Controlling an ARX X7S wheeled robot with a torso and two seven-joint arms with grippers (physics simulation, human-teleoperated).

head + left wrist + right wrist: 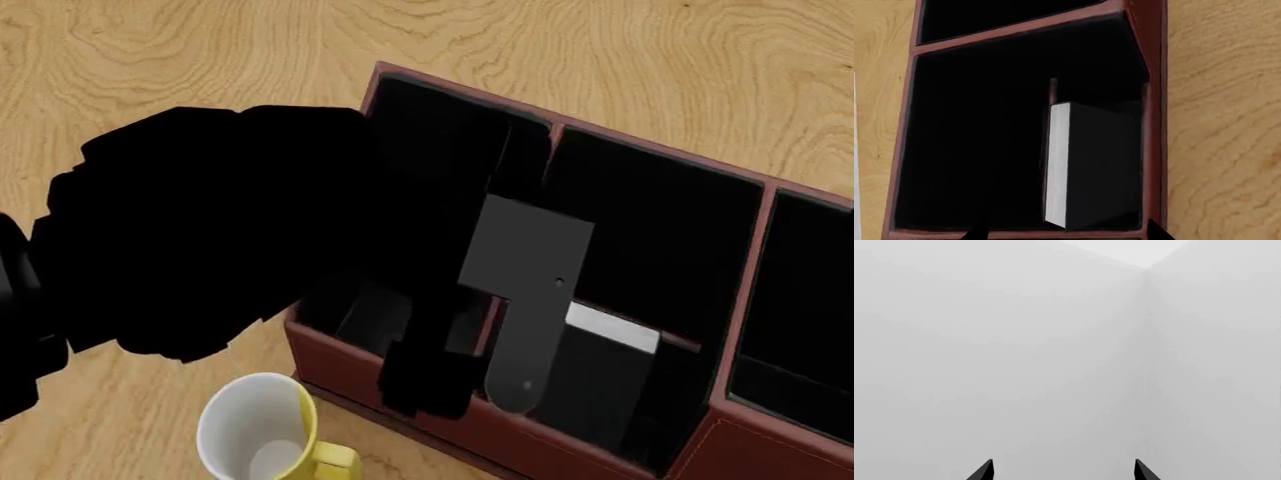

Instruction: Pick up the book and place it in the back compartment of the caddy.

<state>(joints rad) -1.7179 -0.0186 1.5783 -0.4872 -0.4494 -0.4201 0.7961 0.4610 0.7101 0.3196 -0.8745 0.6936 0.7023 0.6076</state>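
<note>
Left wrist view: book (1094, 165) stands inside a caddy (1154, 75) compartment.
Left gripper (1064, 235): spread, clear of the book.
Remaining: apparently only withdrawal.

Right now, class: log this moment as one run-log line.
book: upright inside caddy | left gripper: open above it | right gripper: open, faces blank wall | mug: beside caddy

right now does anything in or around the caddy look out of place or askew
Nothing looks spilled or damaged. The book stands on edge inside a compartment of the caddy, close against one wall, white page edge showing. The mug sits upright on the table beside the caddy. The left arm covers part of the caddy in the head view.
</note>
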